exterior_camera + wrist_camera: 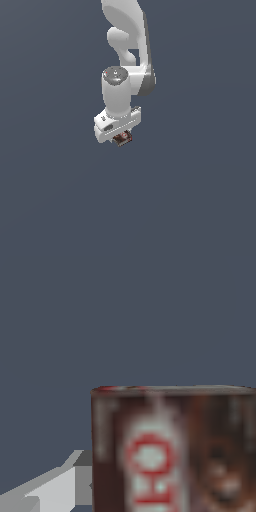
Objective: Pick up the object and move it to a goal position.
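Between my fingers sat the box (122,137), dark brown w/ red, tucked right under my gripper (120,136). Jaws looked closed down on it, box pressed btwn them, only its lower part peeking out below the hand in ext. view. Wrist cam: box (172,451) filled the lower right of the frame close up, pale patch w/ red marks facing the lens, one grey finger (55,483) beside it, touching its side.

Plain dark grey-blue surface (50,200)
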Controlling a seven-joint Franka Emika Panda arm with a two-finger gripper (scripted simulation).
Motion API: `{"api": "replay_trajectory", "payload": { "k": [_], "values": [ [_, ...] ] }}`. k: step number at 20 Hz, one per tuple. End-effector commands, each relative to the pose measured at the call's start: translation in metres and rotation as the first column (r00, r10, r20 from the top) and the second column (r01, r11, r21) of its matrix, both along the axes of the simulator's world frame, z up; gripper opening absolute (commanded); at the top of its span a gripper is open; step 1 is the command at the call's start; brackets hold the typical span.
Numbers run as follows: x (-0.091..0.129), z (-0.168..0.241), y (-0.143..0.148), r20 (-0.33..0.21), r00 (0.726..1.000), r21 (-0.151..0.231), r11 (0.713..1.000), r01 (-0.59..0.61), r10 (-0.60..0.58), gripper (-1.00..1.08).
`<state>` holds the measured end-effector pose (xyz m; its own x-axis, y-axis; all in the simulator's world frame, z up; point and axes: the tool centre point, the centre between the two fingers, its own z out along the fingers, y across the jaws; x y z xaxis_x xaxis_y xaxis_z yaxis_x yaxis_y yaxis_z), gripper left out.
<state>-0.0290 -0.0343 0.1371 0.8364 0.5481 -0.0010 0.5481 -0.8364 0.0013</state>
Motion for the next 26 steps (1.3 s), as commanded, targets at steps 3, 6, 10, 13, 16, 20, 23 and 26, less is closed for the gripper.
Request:
{"api": "replay_trajectory", "payload": {
  "k": [3, 6, 10, 13, 16, 20, 23, 26],
  "values": [
    [-0.018, 0.037, 0.013, 0.000, 1.000, -0.001, 1.000, 0.000, 0.000, -1.00],
    [-0.030, 0.063, 0.022, 0.000, 1.000, -0.001, 1.000, 0.000, 0.000, -1.00],
    [-0.045, 0.095, 0.034, 0.000, 1.000, 0.000, 1.000, -0.001, 0.001, -1.00],
    [-0.054, 0.115, 0.041, 0.000, 1.000, 0.000, 1.000, -0.001, 0.001, -1.00],
    [-0.061, 0.132, 0.047, 0.000, 1.000, 0.000, 1.000, -0.001, 0.001, -1.00],
    [-0.068, 0.149, 0.053, 0.000, 1.000, 0.001, 1.000, -0.001, 0.001, -1.00],
    [-0.070, 0.156, 0.055, 0.000, 1.000, 0.001, 1.000, -0.001, 0.001, -1.00],
    [-0.071, 0.159, 0.056, 0.000, 1.000, 0.002, 1.000, -0.001, 0.001, -1.00]
  ]
}}
